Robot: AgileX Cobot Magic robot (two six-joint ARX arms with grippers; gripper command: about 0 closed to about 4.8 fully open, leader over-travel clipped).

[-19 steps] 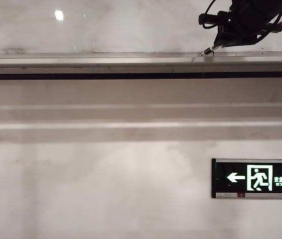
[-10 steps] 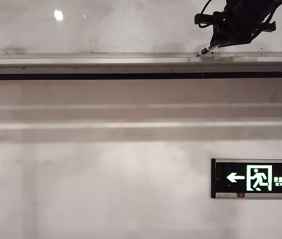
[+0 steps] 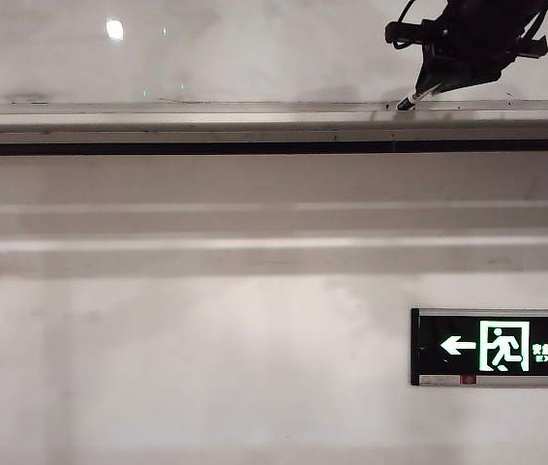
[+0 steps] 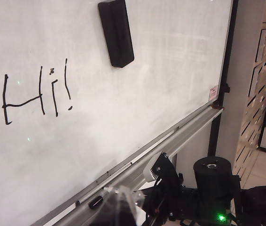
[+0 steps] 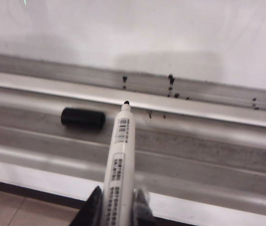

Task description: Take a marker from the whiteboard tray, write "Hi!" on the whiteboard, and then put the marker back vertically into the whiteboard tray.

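"Hi!" stands handwritten in black on the whiteboard [image 4: 123,117], just beside the black eraser [image 4: 116,32] stuck to it. On the exit sign [image 3: 497,347], below the whiteboard tray [image 3: 206,121], a left arrow, a running-figure pictogram and "EXIT" glow. The marker [image 5: 119,169] bears a printed label, too small to read.

Right hand [image 5: 117,207] clamped; left hand closed, empty.

The whiteboard tray [image 5: 208,155] lies bare right of the marker [image 5: 119,165] tip; a loose black cap [image 5: 82,117] blocks the channel just left.
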